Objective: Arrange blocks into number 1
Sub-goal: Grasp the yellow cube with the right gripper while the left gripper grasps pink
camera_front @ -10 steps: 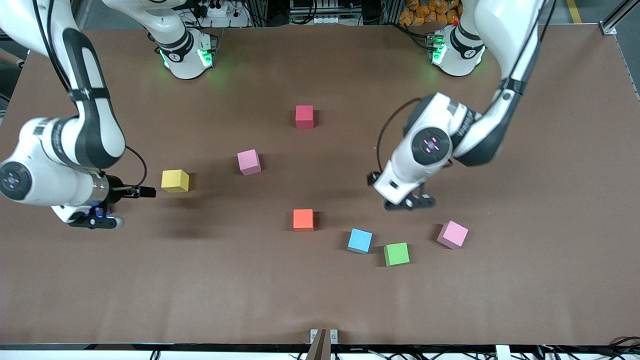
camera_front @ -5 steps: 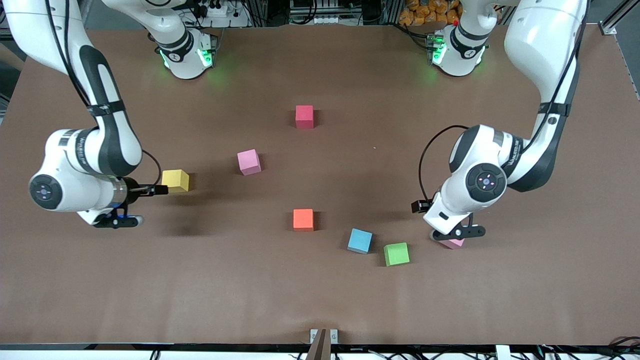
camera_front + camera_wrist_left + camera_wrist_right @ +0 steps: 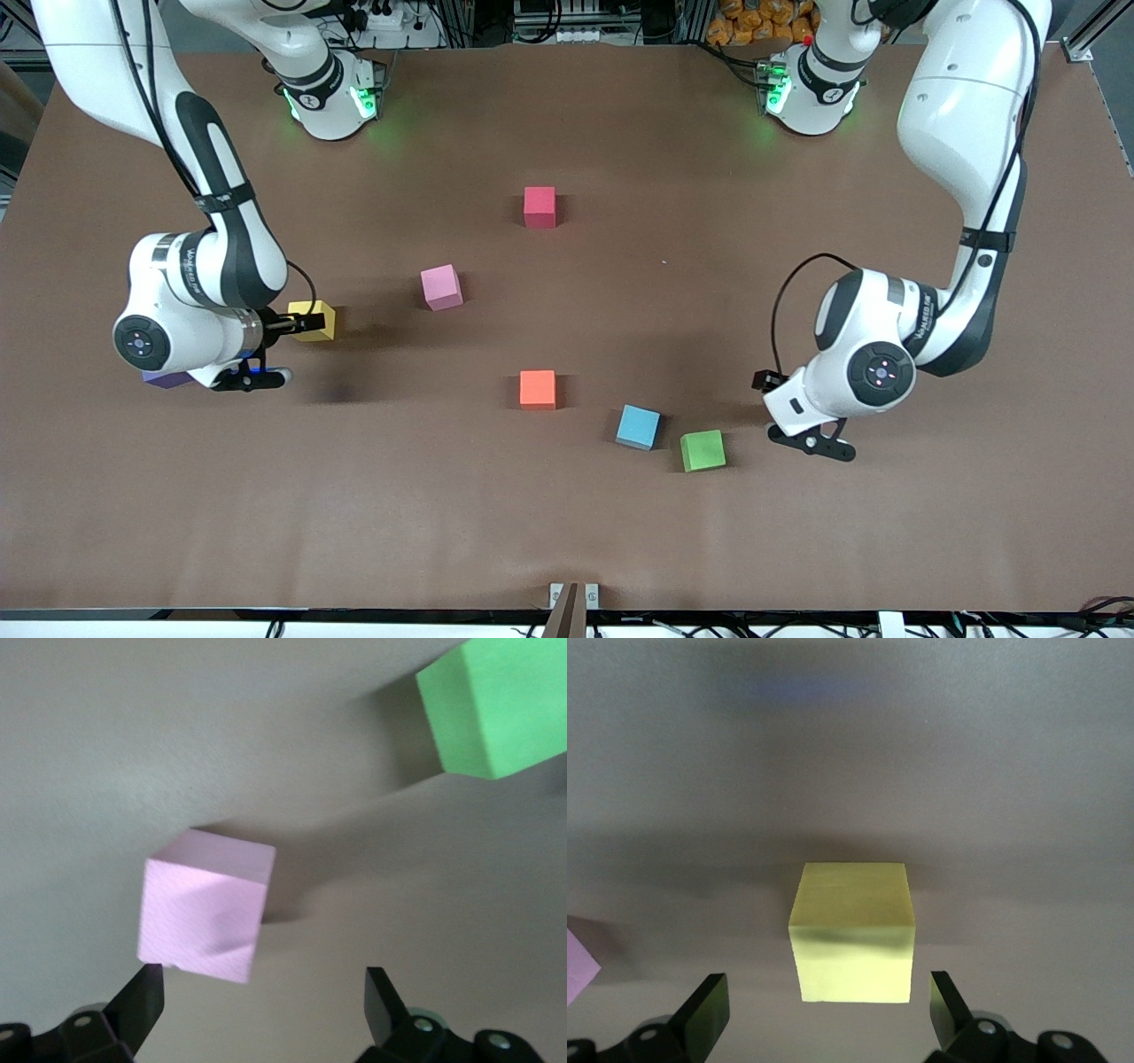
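Observation:
Several blocks lie scattered on the table: dark red (image 3: 539, 206), pink (image 3: 440, 286), yellow (image 3: 312, 320), orange (image 3: 537, 388), light blue (image 3: 638, 426), green (image 3: 702, 449). A purple block (image 3: 166, 379) peeks out from under the right arm. My left gripper (image 3: 813, 440) hangs open over a second pink block (image 3: 208, 912), which the front view hides. That block lies just ahead of the open left gripper (image 3: 263, 979), off toward one finger, with the green block (image 3: 496, 709) beside it. My right gripper (image 3: 251, 381) is open, low beside the yellow block (image 3: 852, 930), which sits centred ahead of it (image 3: 826, 981).
The brown table (image 3: 567, 523) has bare surface along the edge nearest the front camera and between the two arm bases. A small metal bracket (image 3: 572, 595) sits at that near edge.
The left arm swung toward its own end of the table and came down over the second pink block, covering it in the front view. The right arm moved toward the yellow block, uncovering the purple one.

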{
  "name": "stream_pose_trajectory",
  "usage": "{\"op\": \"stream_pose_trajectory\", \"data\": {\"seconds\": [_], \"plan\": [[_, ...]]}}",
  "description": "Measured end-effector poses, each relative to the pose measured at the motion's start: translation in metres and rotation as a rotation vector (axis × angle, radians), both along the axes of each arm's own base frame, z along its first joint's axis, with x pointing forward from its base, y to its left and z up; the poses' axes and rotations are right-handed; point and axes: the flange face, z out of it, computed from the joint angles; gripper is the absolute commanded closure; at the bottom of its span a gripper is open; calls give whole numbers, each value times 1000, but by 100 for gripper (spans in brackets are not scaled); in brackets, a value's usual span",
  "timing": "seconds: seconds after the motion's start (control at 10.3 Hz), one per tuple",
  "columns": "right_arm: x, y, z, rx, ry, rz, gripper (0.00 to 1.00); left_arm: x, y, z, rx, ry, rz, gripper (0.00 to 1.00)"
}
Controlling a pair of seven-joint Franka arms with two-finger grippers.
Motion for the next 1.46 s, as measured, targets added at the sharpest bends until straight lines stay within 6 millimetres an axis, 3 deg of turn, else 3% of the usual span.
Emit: {"op": "stream_pose_trajectory", "data": {"seconds": [0.39,1.07,1.17,1.27,1.36,1.46], "plan": [[-9,-2,-15,13,29,33,0,15,15,-3,-11,-64,-56,0],[-11,-3,-33,11,25,38,0,14,15,-45,-16,-45,-56,0],[-13,-4,-38,10,26,38,0,13,15,-49,-16,-41,-56,38],[-14,-4,-42,8,28,37,0,13,15,-51,-16,-38,-56,91],[-14,-5,-46,7,27,36,10,13,16,-51,-15,-38,-48,100],[-14,-7,-50,4,30,34,30,13,16,-52,-13,-40,-20,100]]}}
